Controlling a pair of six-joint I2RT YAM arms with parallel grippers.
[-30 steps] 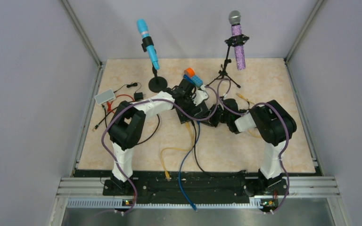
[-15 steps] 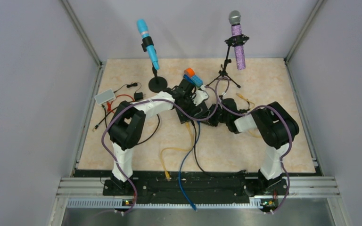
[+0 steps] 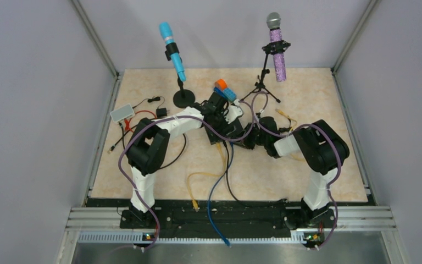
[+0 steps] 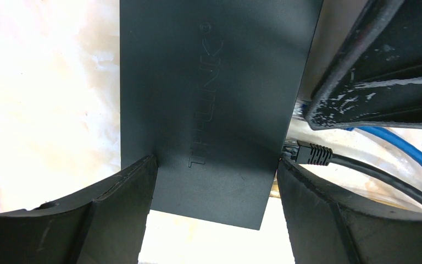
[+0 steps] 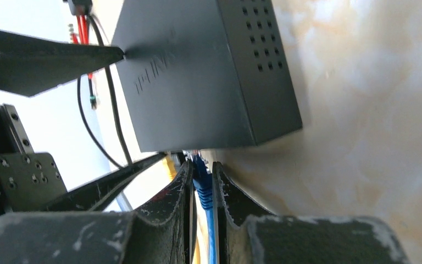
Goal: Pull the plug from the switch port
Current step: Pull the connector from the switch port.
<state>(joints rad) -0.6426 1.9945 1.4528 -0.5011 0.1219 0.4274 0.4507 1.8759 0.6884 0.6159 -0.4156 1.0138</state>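
Note:
The flat black switch box (image 4: 214, 82) lies mid-table. My left gripper (image 4: 215, 165) is shut across its width, one finger pressed on each long side. A black plug (image 4: 310, 153) sits in the port edge beside my left gripper's right finger. In the right wrist view the same switch box (image 5: 198, 71) fills the top. My right gripper (image 5: 202, 165) is shut on the blue plug (image 5: 202, 184), whose front end reaches the port edge. I cannot tell whether it is still seated. In the top view both grippers meet over the box (image 3: 228, 132).
Blue (image 3: 215, 190), yellow (image 3: 200, 177) and black (image 3: 231, 190) cables trail toward the near edge. A blue microphone on a stand (image 3: 173, 52) and a purple microphone on a tripod (image 3: 276, 47) stand behind. A white box (image 3: 121, 113) with red wires lies left.
The right arm's elbow has drifted slightly to the right and toward the near edge. Both grips look the same, and the left arm has not moved.

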